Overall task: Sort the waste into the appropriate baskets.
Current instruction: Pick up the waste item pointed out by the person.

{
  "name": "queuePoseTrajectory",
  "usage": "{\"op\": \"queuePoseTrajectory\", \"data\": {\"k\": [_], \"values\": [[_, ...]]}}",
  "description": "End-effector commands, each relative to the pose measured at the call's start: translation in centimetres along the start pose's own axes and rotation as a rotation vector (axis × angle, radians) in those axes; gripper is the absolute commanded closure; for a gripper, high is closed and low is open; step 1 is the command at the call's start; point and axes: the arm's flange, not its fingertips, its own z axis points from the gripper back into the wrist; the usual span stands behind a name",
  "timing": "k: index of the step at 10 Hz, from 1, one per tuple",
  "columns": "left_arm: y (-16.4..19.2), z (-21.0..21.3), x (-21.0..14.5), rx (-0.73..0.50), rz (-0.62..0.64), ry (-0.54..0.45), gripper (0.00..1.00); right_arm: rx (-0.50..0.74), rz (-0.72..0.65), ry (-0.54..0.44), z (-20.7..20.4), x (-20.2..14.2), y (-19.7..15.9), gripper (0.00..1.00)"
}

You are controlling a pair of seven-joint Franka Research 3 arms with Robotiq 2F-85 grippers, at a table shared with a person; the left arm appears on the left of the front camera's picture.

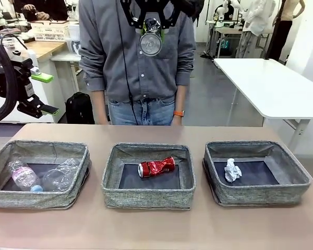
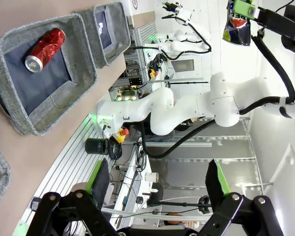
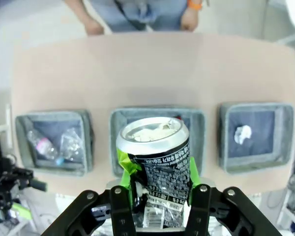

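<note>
Sorted so far: bottle (image 1: 22, 176) and cup (image 1: 62, 174) in the lower-left basket (image 1: 39, 151); red can (image 1: 156, 167) in the middle basket (image 1: 148, 195); paper ball (image 1: 232, 170) in the right basket (image 1: 295, 179).
Left to do: black can (image 3: 155, 164) only.
Black can's place: top centre of the front view, high above the desk (image 1: 156, 229).
Right gripper (image 3: 157, 189): fingers clenched on the black can.
Can's axis: crosswise to the fingers, one end facing the front camera, by my reading.
Left gripper (image 1: 41, 94): fingers spread, holding nothing.

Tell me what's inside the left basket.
The left basket holds a clear plastic bottle with a pinkish label and a clear plastic cup, lying side by side on its dark bottom. Its near wall hides the front strip of the floor.
</note>
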Motion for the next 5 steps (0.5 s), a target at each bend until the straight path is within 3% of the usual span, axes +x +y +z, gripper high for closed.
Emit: {"op": "queuePoseTrajectory", "data": {"k": [1, 5], "values": [[-0.18, 0.01, -0.11, 0.005, 0.003, 0.003, 0.0, 0.002, 0.007, 0.011, 0.09, -0.35, -0.21, 0.53], [-0.18, 0.01, -0.11, 0.005, 0.003, 0.003, 0.0, 0.002, 0.007, 0.011, 0.09, -0.35, -0.21, 0.53]]}}
